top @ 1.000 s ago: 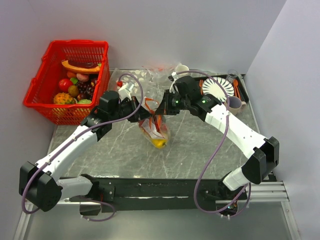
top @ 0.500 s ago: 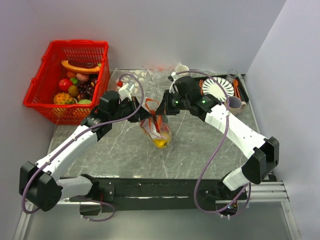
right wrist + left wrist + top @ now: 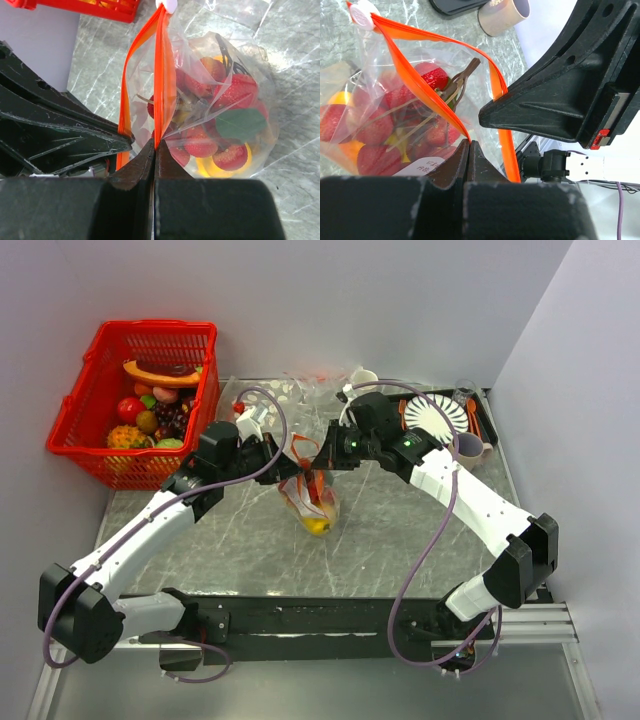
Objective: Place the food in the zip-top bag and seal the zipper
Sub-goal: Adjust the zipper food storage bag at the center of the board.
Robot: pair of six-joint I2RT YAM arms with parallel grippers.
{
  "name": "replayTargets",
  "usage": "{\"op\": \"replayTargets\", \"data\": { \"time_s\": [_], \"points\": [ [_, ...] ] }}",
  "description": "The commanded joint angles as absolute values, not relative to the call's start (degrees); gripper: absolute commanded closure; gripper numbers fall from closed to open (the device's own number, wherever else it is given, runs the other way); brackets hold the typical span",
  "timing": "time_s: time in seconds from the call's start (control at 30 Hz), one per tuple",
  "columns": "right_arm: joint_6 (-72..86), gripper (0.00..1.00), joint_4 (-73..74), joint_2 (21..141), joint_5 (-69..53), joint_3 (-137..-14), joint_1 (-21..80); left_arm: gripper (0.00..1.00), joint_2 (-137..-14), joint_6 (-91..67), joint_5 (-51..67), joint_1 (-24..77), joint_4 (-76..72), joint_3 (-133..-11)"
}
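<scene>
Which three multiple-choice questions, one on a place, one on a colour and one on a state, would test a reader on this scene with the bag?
1. Where does the red basket stand in the top view?
A. far left
B. far right
C. between the arm bases

2. What colour is the zipper?
A. blue
B. orange-red
C. green

3. How is the mouth of the zip-top bag?
A. sealed flat
B. torn off
C. open, its strips apart

Answers:
1 A: the top view shows it at the far left.
2 B: both wrist views show orange-red strips.
3 C: the two strips stand apart, one in each arm's shut jaws.
</scene>
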State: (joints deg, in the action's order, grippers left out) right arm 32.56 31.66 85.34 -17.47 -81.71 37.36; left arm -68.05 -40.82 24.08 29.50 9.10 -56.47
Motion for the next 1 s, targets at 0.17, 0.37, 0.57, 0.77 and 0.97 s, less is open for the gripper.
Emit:
{"op": "replayTargets", "data": {
  "time_s": [0.17,0.37,0.57,0.77,0.97],
  "points": [
    [33.0,1.0,31.5,81.7,-17.2,-82.0,38.0,0.99,-66.3,-39.6,25.0,29.7,2.9,-55.5],
    [33.8,1.0,30.2,82.3,-17.6,-81.7,38.0,0.99,-67.1,-38.8,25.6,29.7,2.4,-55.6],
    [32.9,1.0,33.0,86.5,-12.2,-85.5,37.7,0.99,-66.5,-36.7,24.4,29.6,5.1,-56.2],
    [29.4,1.0,41.7,91.7,-2.2,-93.3,37.3,0.99,-63.8,-32.3,15.6,28.7,15.7,-59.2],
    [30.8,1.0,41.3,91.5,-4.2,-93.4,37.5,0.99,-61.8,-31.7,15.4,27.2,15.5,-57.5]
  ]
}}
